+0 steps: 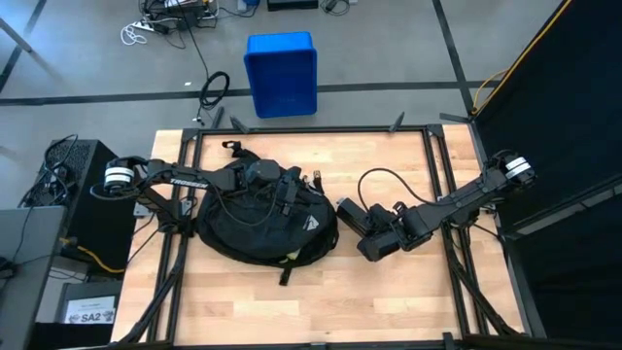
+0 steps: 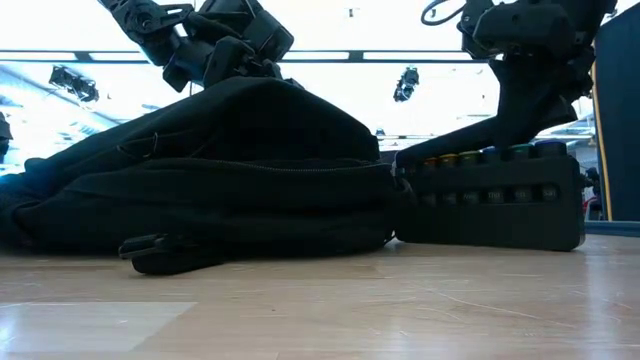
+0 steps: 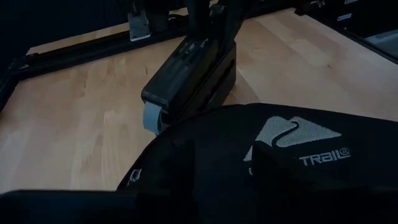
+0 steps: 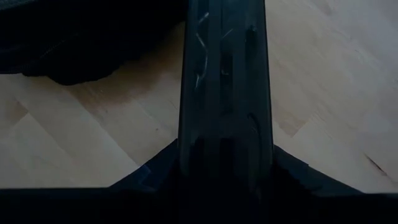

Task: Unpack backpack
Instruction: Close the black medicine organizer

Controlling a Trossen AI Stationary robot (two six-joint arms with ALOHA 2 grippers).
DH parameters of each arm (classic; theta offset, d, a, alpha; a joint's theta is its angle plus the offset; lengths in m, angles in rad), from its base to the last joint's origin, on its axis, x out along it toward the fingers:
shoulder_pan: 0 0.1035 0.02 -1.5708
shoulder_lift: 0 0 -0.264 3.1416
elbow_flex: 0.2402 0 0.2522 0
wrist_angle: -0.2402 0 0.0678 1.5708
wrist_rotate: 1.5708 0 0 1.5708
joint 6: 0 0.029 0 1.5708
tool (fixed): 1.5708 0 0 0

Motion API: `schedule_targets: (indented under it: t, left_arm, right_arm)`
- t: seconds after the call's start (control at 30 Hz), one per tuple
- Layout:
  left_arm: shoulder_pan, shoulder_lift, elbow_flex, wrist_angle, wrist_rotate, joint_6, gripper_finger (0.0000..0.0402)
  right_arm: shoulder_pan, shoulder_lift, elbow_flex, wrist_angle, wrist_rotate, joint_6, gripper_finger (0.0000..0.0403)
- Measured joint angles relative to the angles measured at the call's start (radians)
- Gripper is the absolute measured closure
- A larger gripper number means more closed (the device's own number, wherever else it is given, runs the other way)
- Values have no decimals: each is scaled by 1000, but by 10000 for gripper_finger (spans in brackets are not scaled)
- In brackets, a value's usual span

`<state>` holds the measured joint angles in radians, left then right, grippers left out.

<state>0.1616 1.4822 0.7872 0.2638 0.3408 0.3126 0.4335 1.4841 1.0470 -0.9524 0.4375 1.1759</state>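
While the backpack [image 1: 260, 226] lies flattened on the left half of the wooden table [image 1: 389, 301], a dark case [image 2: 490, 197] with a row of coloured caps sits touching its right side. The right gripper [image 1: 381, 241] is at that case, partly open. The left gripper [image 1: 282, 194] rests on the backpack's top, possibly pinching fabric; I cannot tell. A blue bin [image 1: 282, 73] stands on the floor beyond the table.
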Motion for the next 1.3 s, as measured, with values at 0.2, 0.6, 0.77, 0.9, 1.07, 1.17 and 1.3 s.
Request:
schedule_targets:
  t: [0.2,0.6,0.77,0.9,1.07,1.17,1.3]
  left_arm:
    - [0,0,0,0,0,0,275]
    - [0,0,0,0,0,-3,275]
    - [0,0,0,0,0,-3,275]
    - [0,0,0,0,0,-3,275]
    - [0,0,0,0,0,-3,275]
    - [0,0,0,0,0,-3,275]
    - [0,0,0,0,0,-3,275]
  right_arm:
    - [-4,0,0,1,-39,17,251]
    - [-4,0,0,0,-57,16,231]
    - [-14,0,0,-2,-75,2,222]
    - [-24,0,0,-5,-83,-10,221]
    - [-35,0,0,-5,-81,-31,225]
    - [-38,0,0,-4,-87,-47,225]
    - [-39,0,0,-4,-106,-52,220]
